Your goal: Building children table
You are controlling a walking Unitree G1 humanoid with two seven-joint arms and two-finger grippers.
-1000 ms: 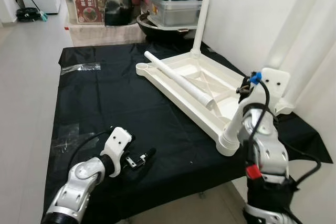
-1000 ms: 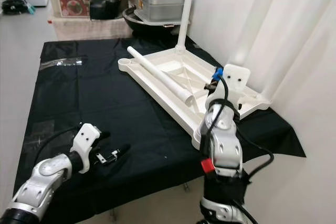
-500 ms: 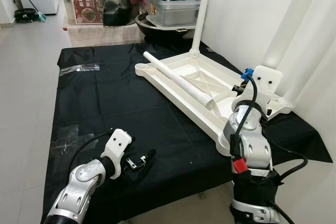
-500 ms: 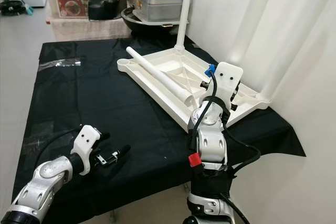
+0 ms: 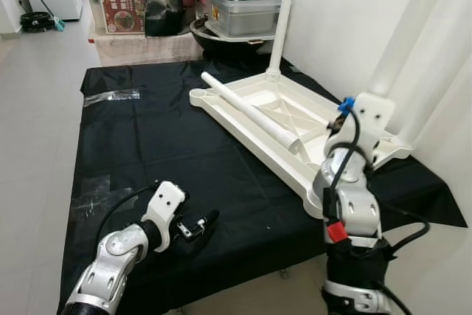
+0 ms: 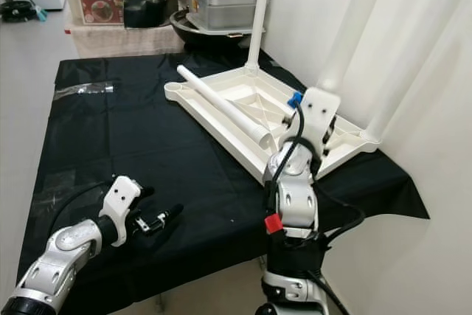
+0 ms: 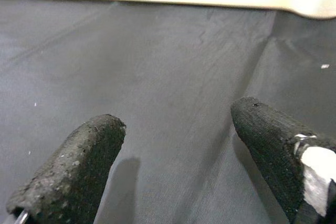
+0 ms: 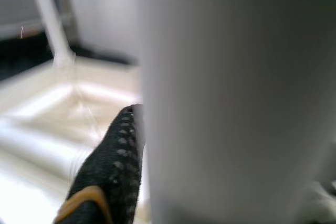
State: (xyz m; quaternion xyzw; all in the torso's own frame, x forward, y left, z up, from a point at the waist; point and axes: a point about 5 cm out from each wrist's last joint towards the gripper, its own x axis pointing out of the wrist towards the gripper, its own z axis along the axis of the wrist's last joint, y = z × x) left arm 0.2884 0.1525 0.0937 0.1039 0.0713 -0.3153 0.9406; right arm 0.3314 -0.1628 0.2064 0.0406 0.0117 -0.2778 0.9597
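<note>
A: Where is the table?

B: The table point(image 5: 251, 112) lies upside down on the black cloth point(image 5: 147, 145), well ahead of the left gripper point(image 5: 210, 219). Three legs stand upright in its corners; a loose leg point(image 5: 251, 112) lies across its underside.

A: State of the left gripper?

B: Its fingers point(image 7: 79, 166) are spread wide, with only cloth between them. A pale edge shows far beyond the tips; it cannot be identified from the wrist view.

A: And the right gripper?

B: The right arm point(image 5: 350, 182) reaches to partway up the near upright leg point(image 5: 402, 35). Its wrist housing hides the fingers in both eye views. In the wrist view one finger point(image 8: 107, 166) lies against the leg point(image 8: 231, 98), which is blurred and very close. The second finger is hidden behind the leg, so grip state cannot be determined.
</note>
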